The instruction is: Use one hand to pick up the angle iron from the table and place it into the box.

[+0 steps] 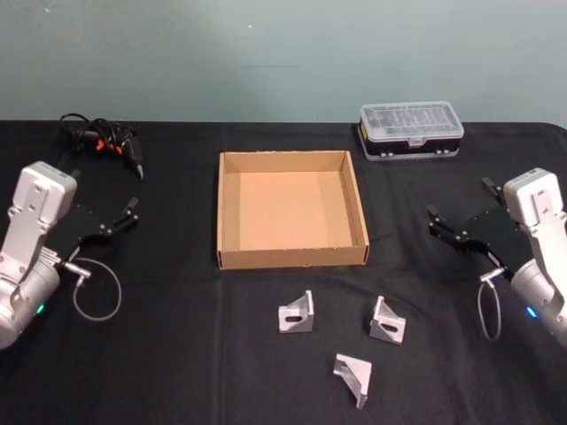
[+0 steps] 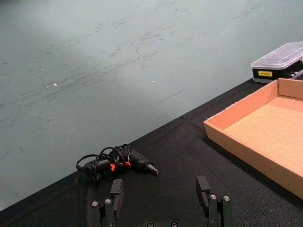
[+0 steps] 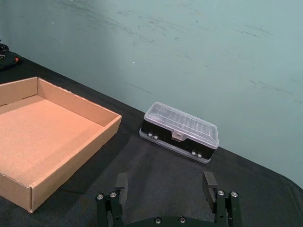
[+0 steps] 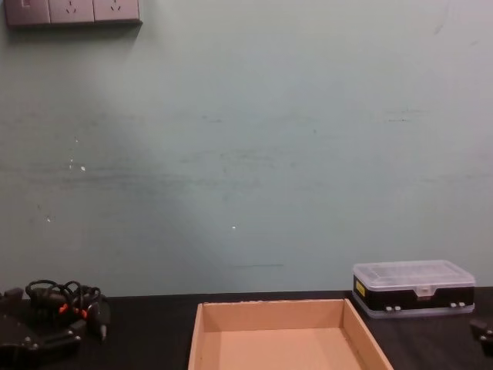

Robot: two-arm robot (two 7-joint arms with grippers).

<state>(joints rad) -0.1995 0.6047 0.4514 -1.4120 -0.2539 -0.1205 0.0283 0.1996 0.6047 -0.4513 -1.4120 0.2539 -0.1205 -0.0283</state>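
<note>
Left tool (image 2: 160, 183), right tool (image 3: 165, 178) spread, empty. 3 angle irons (image 1: 297, 312) (image 1: 388, 321) (image 1: 354, 376) before box (image 1: 292, 257); case (image 1: 411, 129) beyond.

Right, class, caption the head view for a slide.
Three angle irons on the table before the empty box; left gripper and right gripper open at either side.

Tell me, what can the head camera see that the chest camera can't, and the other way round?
Head view alone: three metal brackets on the table in front of the box. It also has more of the left gripper and right gripper open at either side. Chest view alone: wall sockets high on the wall. Both: the box, the clear-lidded case and the corded tool.
</note>
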